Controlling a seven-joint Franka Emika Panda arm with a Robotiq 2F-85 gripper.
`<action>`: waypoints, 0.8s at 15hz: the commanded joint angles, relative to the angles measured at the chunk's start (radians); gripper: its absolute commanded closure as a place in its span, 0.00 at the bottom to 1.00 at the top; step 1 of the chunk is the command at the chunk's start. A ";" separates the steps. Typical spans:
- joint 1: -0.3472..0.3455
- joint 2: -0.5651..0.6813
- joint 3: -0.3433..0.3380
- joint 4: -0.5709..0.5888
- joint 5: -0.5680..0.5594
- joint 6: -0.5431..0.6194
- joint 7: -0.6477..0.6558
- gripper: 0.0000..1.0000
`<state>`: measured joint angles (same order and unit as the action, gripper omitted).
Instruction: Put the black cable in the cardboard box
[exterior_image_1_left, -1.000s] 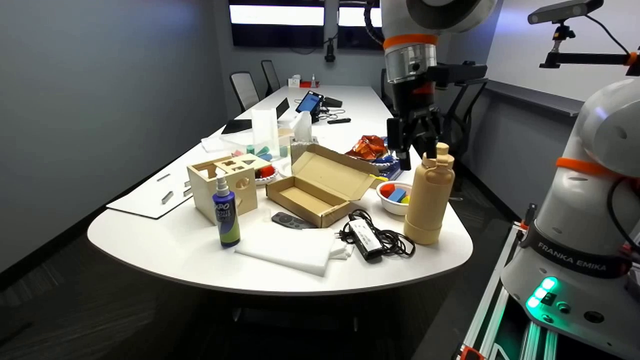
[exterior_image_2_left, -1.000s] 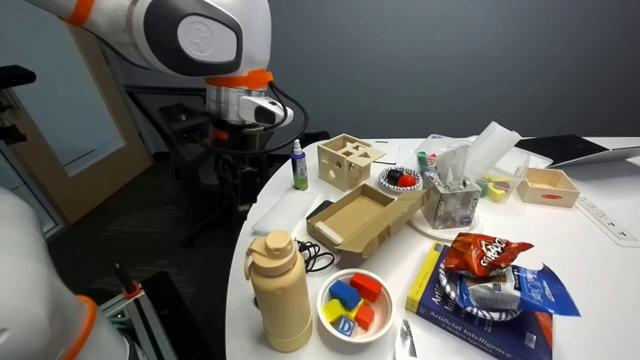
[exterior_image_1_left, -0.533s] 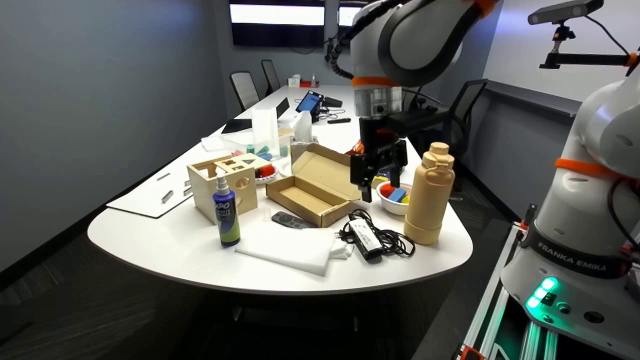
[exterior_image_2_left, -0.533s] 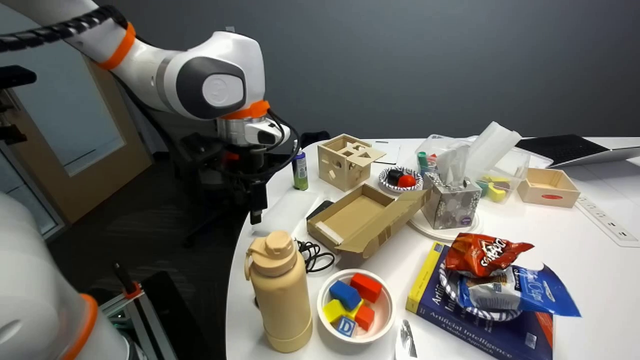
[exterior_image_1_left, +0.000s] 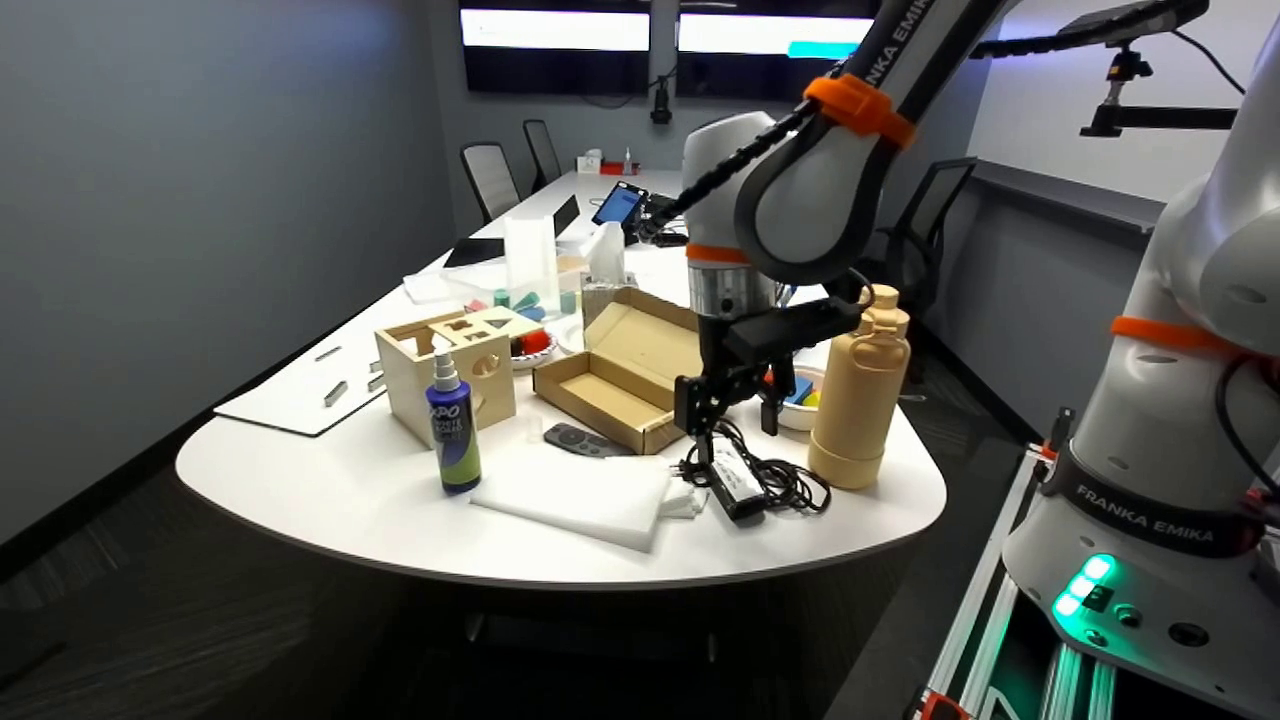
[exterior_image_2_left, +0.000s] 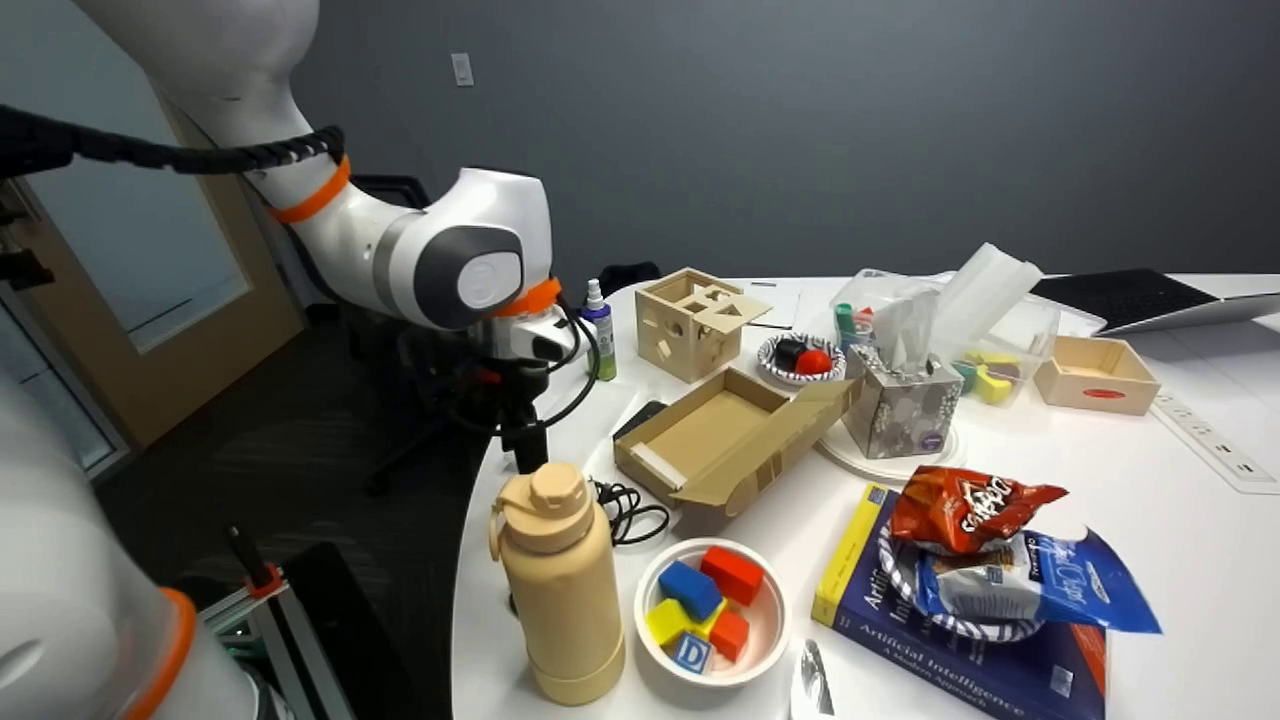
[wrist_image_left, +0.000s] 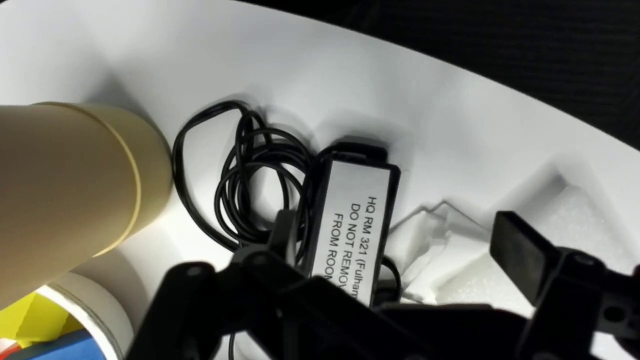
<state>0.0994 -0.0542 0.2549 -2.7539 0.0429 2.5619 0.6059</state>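
Observation:
The black cable (exterior_image_1_left: 795, 490) lies coiled on the table with its power adapter (exterior_image_1_left: 737, 482), which bears a white label. In the wrist view the coil (wrist_image_left: 243, 217) and the labelled adapter (wrist_image_left: 356, 215) lie below the jaws. In an exterior view the bottle partly hides the cable (exterior_image_2_left: 625, 503). My gripper (exterior_image_1_left: 737, 438) points down over the adapter, open and empty. In the wrist view its fingers (wrist_image_left: 402, 245) are wide apart, with the adapter nearer the left one. The cardboard box (exterior_image_1_left: 590, 413) stands open and empty behind the cable; it also shows in an exterior view (exterior_image_2_left: 715, 425).
A tan bottle (exterior_image_1_left: 862, 410) stands right beside the cable. A bowl of blocks (exterior_image_2_left: 712, 668) is behind it. White foam (exterior_image_1_left: 575, 500), a remote (exterior_image_1_left: 585, 441) and a spray bottle (exterior_image_1_left: 455, 430) are on the cable's other side. A wooden shape box (exterior_image_1_left: 450, 385) stands beyond the cardboard box.
My gripper has moved down and, in an exterior view, to the left, from above the bottle to low over the adapter. It stays open. The cable and box have not moved.

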 joint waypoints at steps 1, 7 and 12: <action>0.012 0.098 -0.026 0.024 -0.155 0.048 0.191 0.00; 0.072 0.243 -0.115 0.087 -0.306 0.106 0.333 0.00; 0.131 0.335 -0.208 0.149 -0.342 0.125 0.369 0.00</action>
<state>0.1884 0.2143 0.1005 -2.6564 -0.2628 2.6709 0.9295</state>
